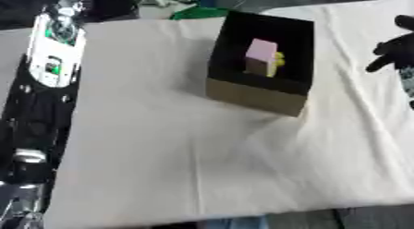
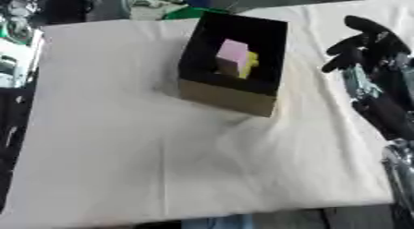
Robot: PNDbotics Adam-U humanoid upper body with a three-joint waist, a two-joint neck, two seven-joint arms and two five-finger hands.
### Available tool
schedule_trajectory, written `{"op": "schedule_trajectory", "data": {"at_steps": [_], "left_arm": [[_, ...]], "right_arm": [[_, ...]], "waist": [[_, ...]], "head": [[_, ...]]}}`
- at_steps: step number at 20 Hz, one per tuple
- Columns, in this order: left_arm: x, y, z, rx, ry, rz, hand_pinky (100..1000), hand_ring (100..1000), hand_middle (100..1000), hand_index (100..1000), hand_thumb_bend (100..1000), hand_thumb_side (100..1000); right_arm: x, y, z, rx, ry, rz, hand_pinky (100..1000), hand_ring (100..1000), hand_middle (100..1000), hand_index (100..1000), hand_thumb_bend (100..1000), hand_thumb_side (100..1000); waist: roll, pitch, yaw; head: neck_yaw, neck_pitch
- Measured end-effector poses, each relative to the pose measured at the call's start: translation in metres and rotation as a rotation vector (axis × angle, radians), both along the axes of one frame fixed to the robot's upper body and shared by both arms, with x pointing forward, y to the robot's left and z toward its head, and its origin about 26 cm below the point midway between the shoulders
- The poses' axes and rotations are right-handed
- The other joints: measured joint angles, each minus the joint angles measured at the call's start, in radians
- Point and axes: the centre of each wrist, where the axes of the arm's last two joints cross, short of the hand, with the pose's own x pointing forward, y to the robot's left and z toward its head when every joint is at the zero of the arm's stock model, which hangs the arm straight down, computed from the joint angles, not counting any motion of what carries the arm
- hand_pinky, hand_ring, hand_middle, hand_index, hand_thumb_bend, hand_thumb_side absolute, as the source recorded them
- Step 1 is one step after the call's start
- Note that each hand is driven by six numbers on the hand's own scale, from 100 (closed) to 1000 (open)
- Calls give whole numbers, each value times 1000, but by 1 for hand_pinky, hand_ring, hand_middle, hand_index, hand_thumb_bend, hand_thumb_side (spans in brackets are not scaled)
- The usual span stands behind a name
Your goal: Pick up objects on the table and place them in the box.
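Note:
A cardboard box (image 1: 257,98) with a black inside stands on the white cloth, toward the back middle. Inside it a pink block (image 1: 261,52) leans against something yellow (image 1: 279,62). My right hand (image 2: 365,42) hovers to the right of the box, above the cloth, fingers spread and relaxed, holding nothing. The right forearm runs down the right edge of the right eye view. My left arm (image 1: 32,126) lies along the left edge of the left eye view; its hand does not show.
The white cloth (image 1: 178,159) covers the table and is wrinkled near the box and on the right. Green and dark clutter (image 1: 190,11) lies behind the far edge. The table's front edge runs along the bottom.

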Motion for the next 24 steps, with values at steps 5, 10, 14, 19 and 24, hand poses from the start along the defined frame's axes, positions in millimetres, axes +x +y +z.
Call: {"op": "schedule_trajectory", "data": {"at_steps": [5, 10, 14, 19, 24], "left_arm": [[-24, 13, -16, -115, 34, -24, 636, 553, 557, 740, 100, 465], [-34, 19, -31, -195, 86, -25, 632, 547, 551, 737, 100, 491], [-38, 21, -39, -248, 111, -20, 618, 529, 531, 718, 100, 500], [-40, 24, -45, -288, 134, -19, 618, 525, 527, 717, 100, 518], [-41, 24, -51, -298, 155, -18, 615, 517, 521, 716, 100, 533]], "right_arm": [[0, 1, 1, -5, -16, -5, 883, 530, 577, 889, 100, 526], [1, 2, 2, -19, -35, -12, 884, 530, 577, 890, 100, 527], [1, 2, 2, -24, -38, -14, 885, 531, 577, 891, 100, 527], [1, 3, 2, -31, -40, -14, 885, 530, 576, 891, 100, 526], [1, 3, 1, -35, -40, -13, 886, 531, 576, 890, 100, 527]], "waist": [[5, 10, 19], [11, 19, 30], [17, 25, 29], [23, 33, 23], [23, 33, 22]], "head": [[29, 0], [46, 0], [50, 0], [50, 0], [48, 0]]}}
